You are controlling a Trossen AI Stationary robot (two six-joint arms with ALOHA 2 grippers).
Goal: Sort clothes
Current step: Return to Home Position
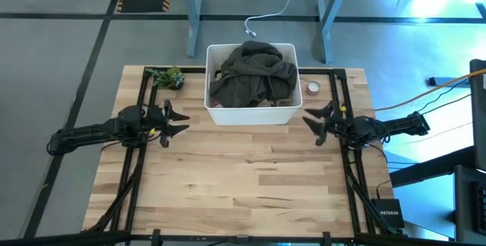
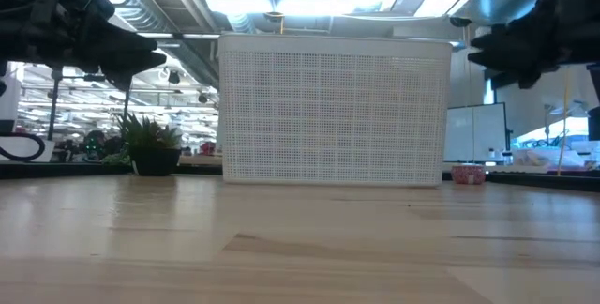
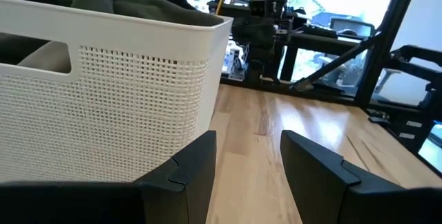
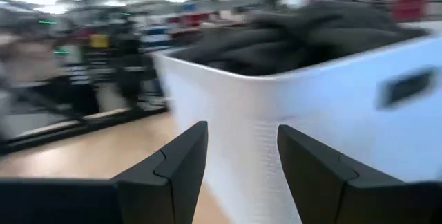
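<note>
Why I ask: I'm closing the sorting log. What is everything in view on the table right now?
white perforated plastic laundry bin: one, white, far middle of the table
dark olive-green fabric garment: one visible, dark olive, heaped in the bin above its rim; anything beneath is hidden
small leafy plant in a dark pot: one, green, on the table left of the bin
small round red-and-white object: one, on the table right of the bin
light wooden table: one, pale wood, under everything
left pincer: one, dark, open and empty, raised off the table left of the bin
right pincer: one, dark, open and empty, raised off the table right of the bin
</note>
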